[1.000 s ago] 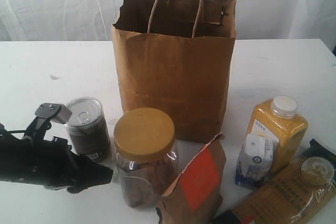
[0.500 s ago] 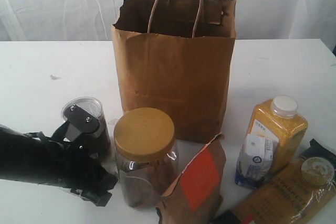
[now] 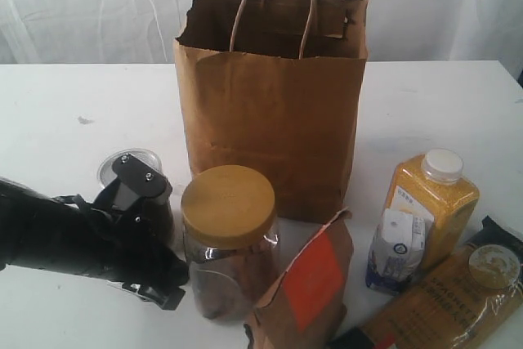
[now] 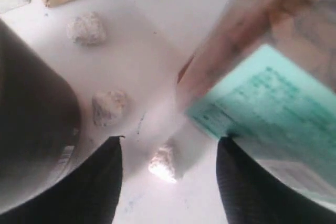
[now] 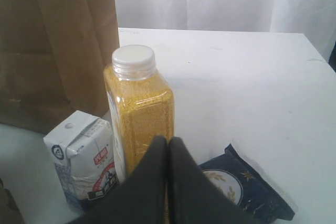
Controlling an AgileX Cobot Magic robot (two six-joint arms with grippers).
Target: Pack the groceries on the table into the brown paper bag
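Observation:
The brown paper bag [image 3: 274,104] stands upright and open at the back of the table [image 3: 65,104]. In front of it are the dark can [image 3: 122,165], mostly hidden by my left arm, and the tan-lidded jar [image 3: 229,239]. My left gripper [image 3: 159,255] is low between them, open, with only tabletop between its fingers [image 4: 100,182]; the can [image 4: 31,129] is on one side and the jar [image 4: 262,108] on the other. The brown pouch [image 3: 306,284], carton [image 5: 84,156], yellow bottle [image 5: 139,103] and spaghetti packet [image 5: 241,182] are at the front right. My right gripper [image 5: 168,148] is shut and empty, close to the bottle.
A few small pale lumps [image 4: 107,106] lie on the table between the can and the jar. A white curtain [image 3: 425,6] hangs behind the table. A small dark scuff [image 3: 84,120] marks the left part of the tabletop.
My left arm has pushed forward and turned, so the gripper now sits in front of the can and against the jar. The jar has shifted slightly to the right.

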